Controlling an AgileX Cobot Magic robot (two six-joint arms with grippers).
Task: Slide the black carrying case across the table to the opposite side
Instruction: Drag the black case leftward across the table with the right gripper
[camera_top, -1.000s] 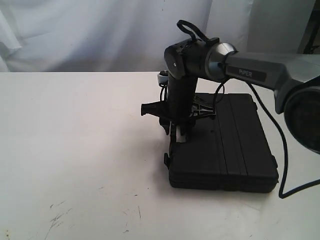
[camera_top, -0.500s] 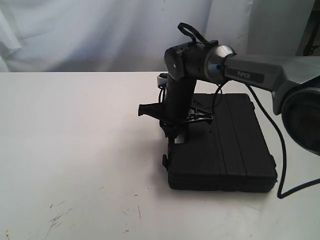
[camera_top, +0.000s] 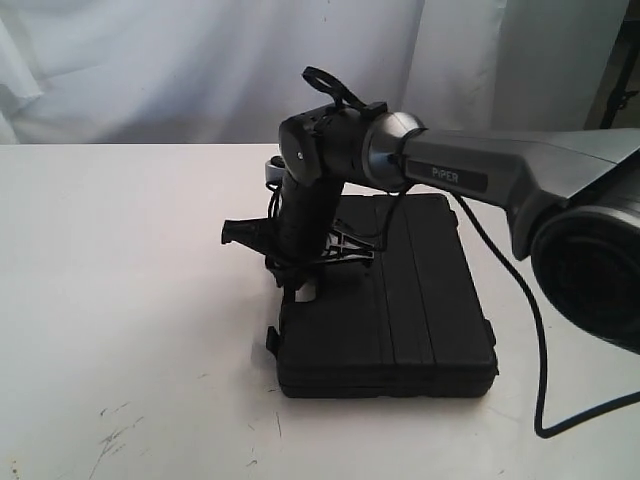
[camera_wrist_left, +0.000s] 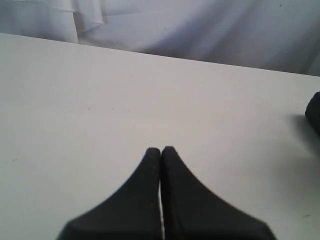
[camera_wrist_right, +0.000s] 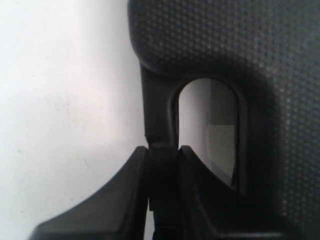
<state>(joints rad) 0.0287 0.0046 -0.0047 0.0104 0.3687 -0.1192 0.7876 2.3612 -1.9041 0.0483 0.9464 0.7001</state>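
Here our right claw (camera_wrist_right: 162, 150) is clamped on the case (camera_top: 400, 300) by its handle (camera_wrist_right: 159, 115), ready for dragging; it lies flat mid-bench (camera_top: 120, 300). Our left claw (camera_wrist_left: 160, 150) rests together, empty.

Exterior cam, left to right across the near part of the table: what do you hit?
Dark scuff marks → case → cable
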